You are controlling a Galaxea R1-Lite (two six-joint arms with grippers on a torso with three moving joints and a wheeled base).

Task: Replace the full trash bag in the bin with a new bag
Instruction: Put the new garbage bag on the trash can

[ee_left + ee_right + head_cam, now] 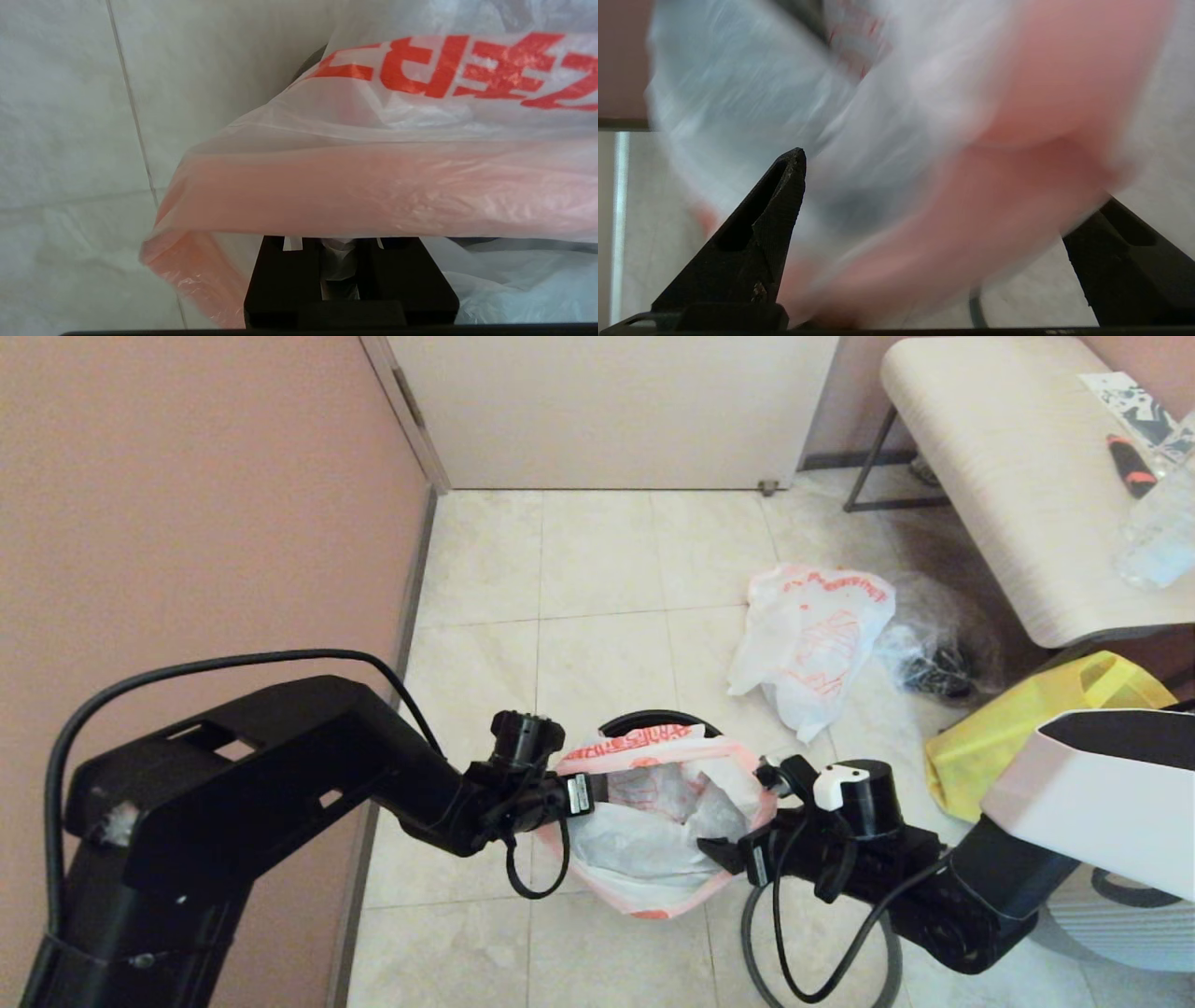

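- The left pincer [597,793] is seen clamped on a pinch of thin film at the left edge of the full trash bag [653,821]; in the left wrist view its two black fingers [285,275] stand close together with white plastic [338,266] squeezed between them.
- The right pincer [724,854] is set at the bag's right edge, its two dark wedge-shaped fingers [756,238] spread wide with the blurred plastic between them, not gripped.
- One full bag is counted: translucent white, crinkled, red-orange at the rim and in its lettering, its mouth held open between the two pincers, lumpy grey-white contents showing inside.
- One bin [653,719] is counted: only a curved arc of black rim shows just behind the bag, on the tiled floor.
- One new bag [812,639] lies limp and crumpled on the floor, well apart to the right, white with red-orange print.
- One clear bag [934,649] of dark items is seen touching it, and one yellow tote [1018,733] lies nearer the robot.
- One pale bench [1008,476] with rounded corners is seen at the far right.
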